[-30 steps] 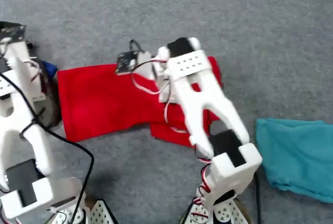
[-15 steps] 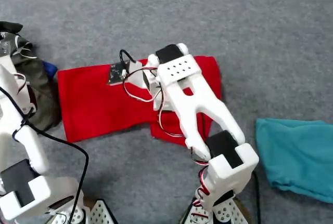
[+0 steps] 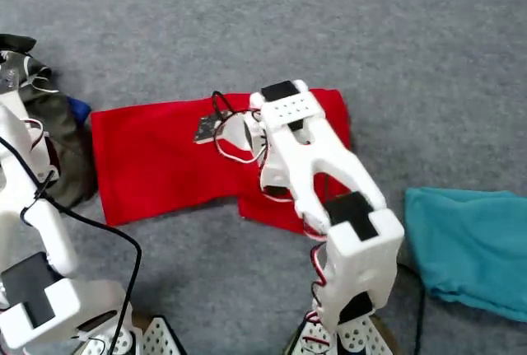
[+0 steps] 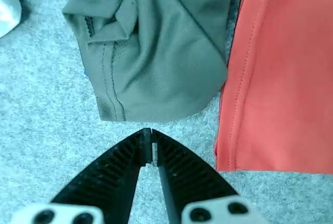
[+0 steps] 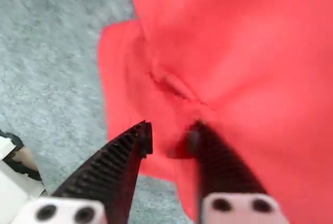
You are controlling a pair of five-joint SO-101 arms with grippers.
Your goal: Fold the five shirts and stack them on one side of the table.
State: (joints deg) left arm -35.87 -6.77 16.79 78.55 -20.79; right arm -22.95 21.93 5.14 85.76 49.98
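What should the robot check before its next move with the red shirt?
1. Right claw open over the red shirt: ok.
2. Red shirt lying flat: not ok, a bunched fold sits right by the claw.
3. Left claw out of the way: ok, shut, over bare table beside the green shirt.
4. Teal shirt apart from the red one: ok.
5. Right claw touching the cloth: cannot tell.
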